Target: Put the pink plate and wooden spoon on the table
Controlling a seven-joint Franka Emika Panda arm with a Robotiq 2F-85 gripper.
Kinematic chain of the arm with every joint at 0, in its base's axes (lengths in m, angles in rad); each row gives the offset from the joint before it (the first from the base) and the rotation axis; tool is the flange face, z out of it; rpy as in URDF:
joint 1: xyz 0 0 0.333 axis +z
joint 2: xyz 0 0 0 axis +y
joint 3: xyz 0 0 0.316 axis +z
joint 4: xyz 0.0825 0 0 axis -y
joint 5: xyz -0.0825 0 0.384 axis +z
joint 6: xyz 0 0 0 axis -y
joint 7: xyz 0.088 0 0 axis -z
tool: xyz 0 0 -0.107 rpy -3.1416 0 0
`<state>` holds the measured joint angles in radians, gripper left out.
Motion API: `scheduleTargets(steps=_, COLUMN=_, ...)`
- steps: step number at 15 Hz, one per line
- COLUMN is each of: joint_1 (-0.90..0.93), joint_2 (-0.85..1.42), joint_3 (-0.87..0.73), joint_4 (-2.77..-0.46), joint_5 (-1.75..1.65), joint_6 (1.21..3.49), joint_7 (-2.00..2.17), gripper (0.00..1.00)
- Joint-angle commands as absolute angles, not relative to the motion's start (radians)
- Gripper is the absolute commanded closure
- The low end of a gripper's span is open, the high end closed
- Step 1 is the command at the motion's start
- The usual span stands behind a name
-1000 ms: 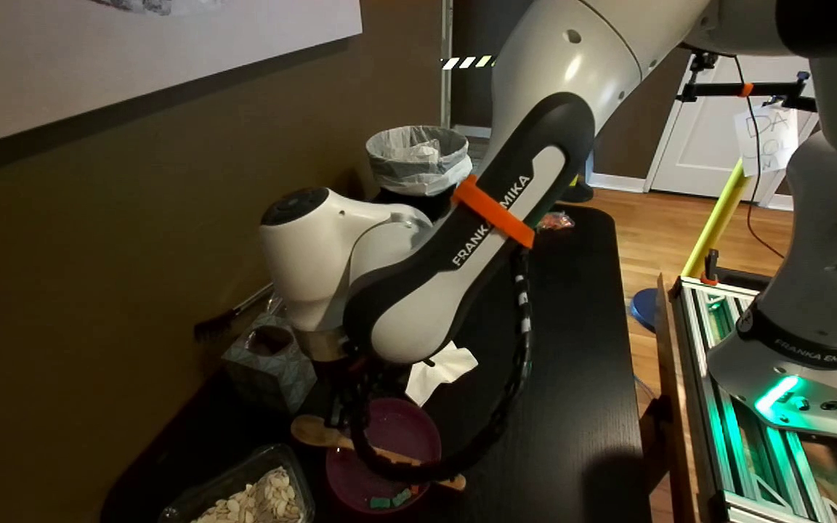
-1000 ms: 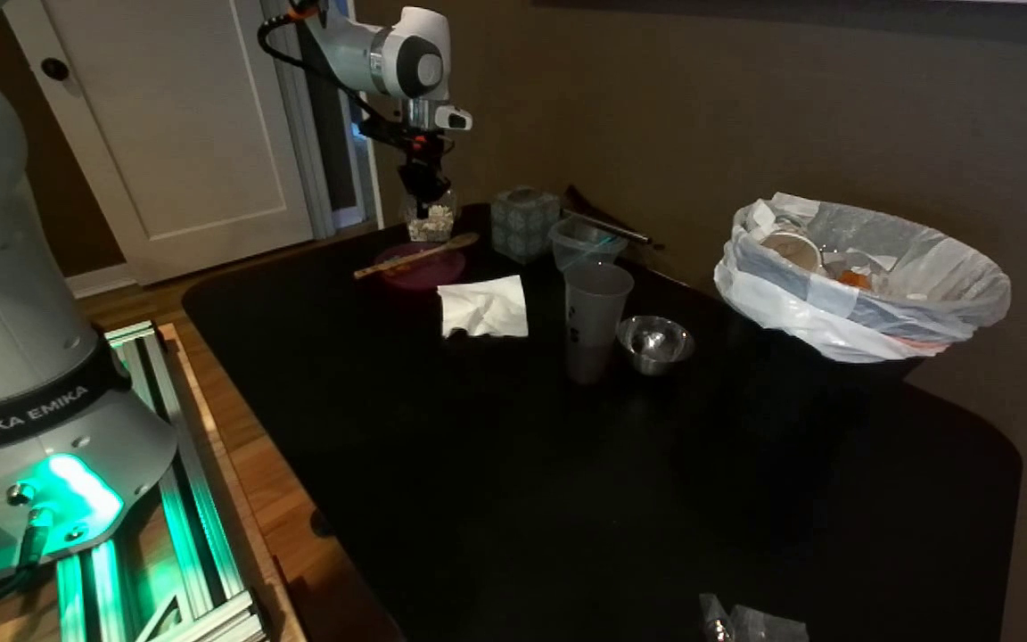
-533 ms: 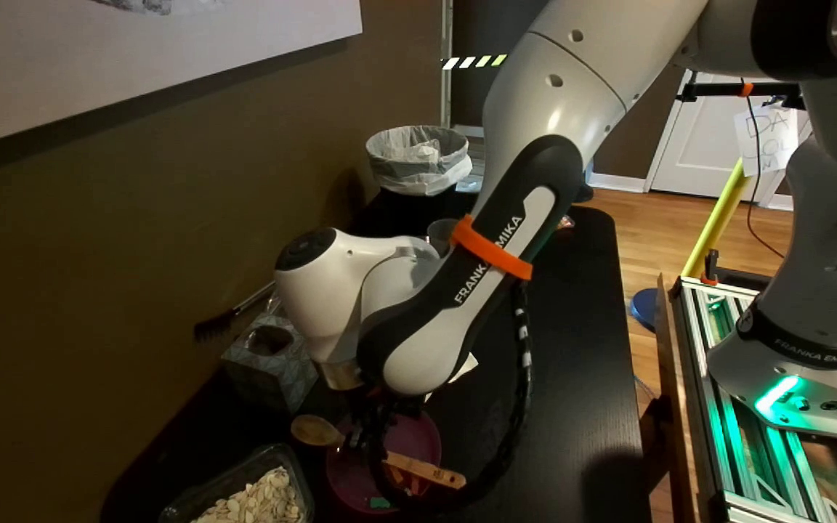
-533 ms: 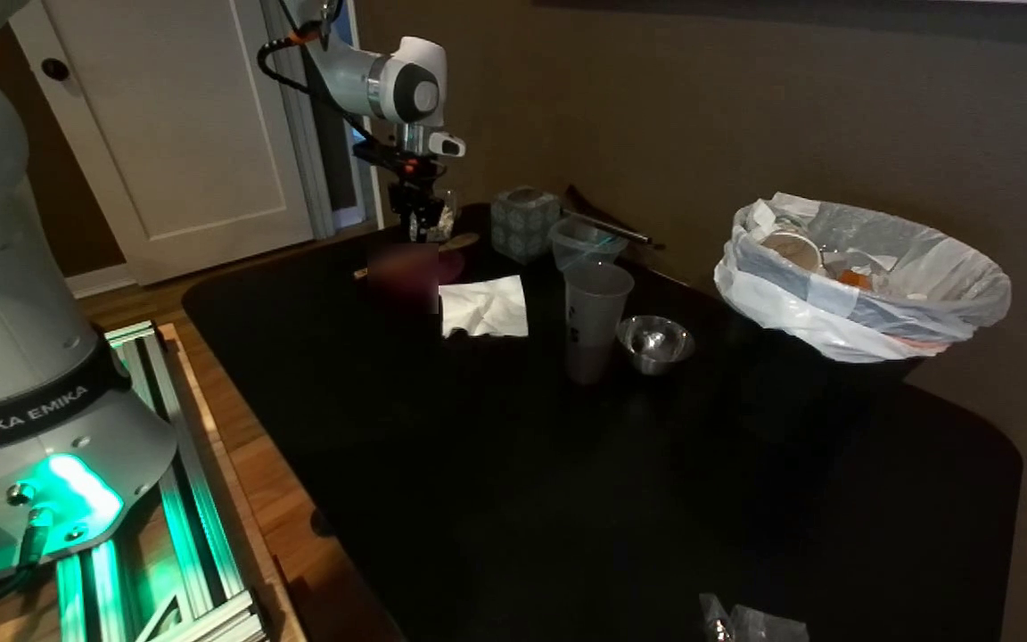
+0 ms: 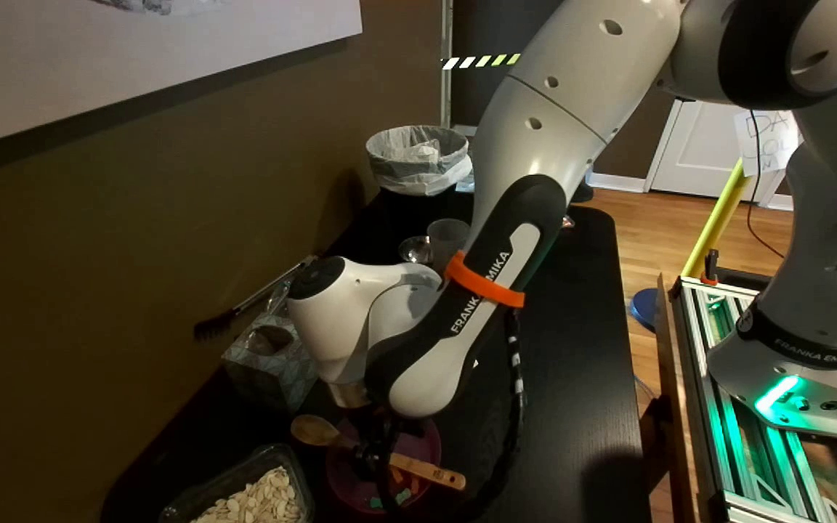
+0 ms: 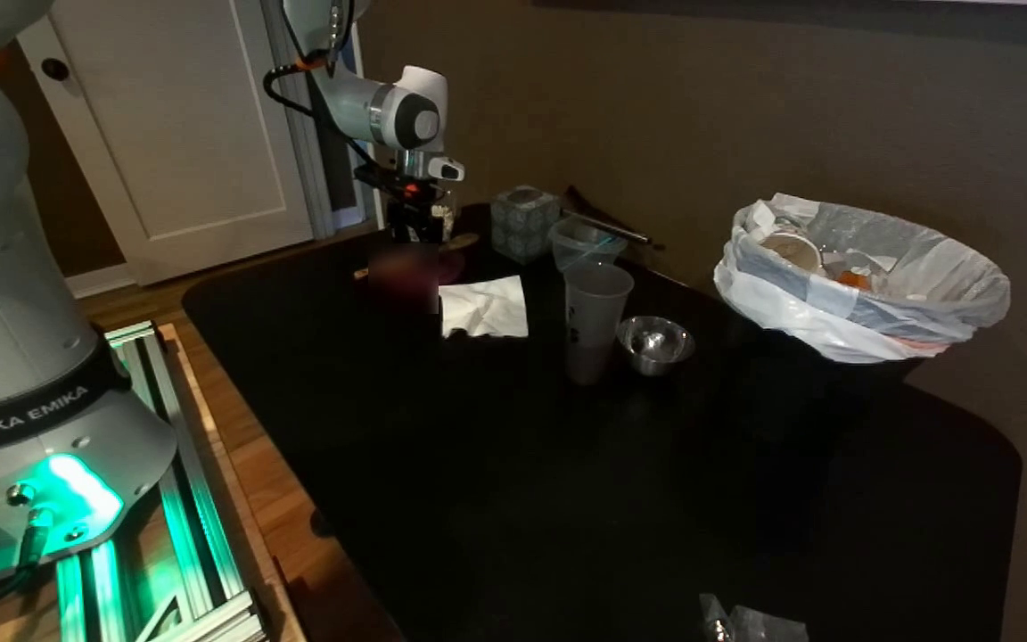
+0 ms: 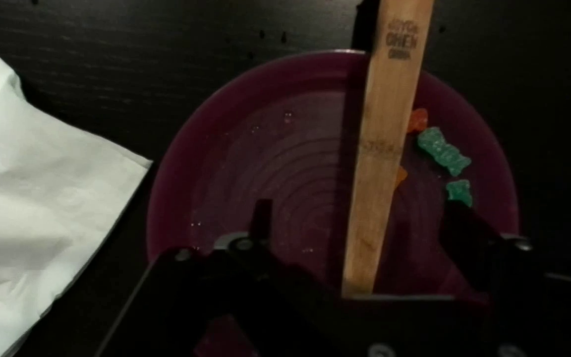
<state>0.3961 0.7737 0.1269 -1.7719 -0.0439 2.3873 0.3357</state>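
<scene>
Gripper spread over pink plate and wooden spoon

Wrist view, plate as dial. Jaws released, standing wide apart; spoon handle runs between the fingers, gap showing on each side. Cannot tell whether the tips reach down to handle level. Spoon lies across the plate; handle crosses the rim between 12 and 1 o'clock. On the plate: orange pieces at 1 to 2 o'clock, beside the handle; green gummies at 2 to 3. White napkin at 9, just beside the rim.

In an exterior view, plate again as dial: plate rests on the black table; spoon head juts past the rim between 9 and 10 o'clock, handle end between 3 and 4. Tray of pale flakes at 8; tissue box at 10 to 11.
</scene>
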Motion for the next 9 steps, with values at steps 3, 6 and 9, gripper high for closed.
scheduleTargets(steps=3, joint_1=0.410, joint_2=0.826, joint_3=0.115, joint_4=-1.729, joint_5=-0.032, joint_6=2.421, joint_7=0.357, gripper=0.62)
scheduleTargets(steps=6, joint_1=0.415, joint_2=0.829, joint_3=0.110, joint_4=-1.723, joint_5=-0.037, joint_6=2.419, joint_7=0.360, gripper=0.84)
scheduleTargets(steps=9, joint_1=0.395, joint_2=0.802, joint_3=0.126, joint_4=-1.731, joint_5=-0.019, joint_6=2.398, joint_7=0.341, gripper=0.98)
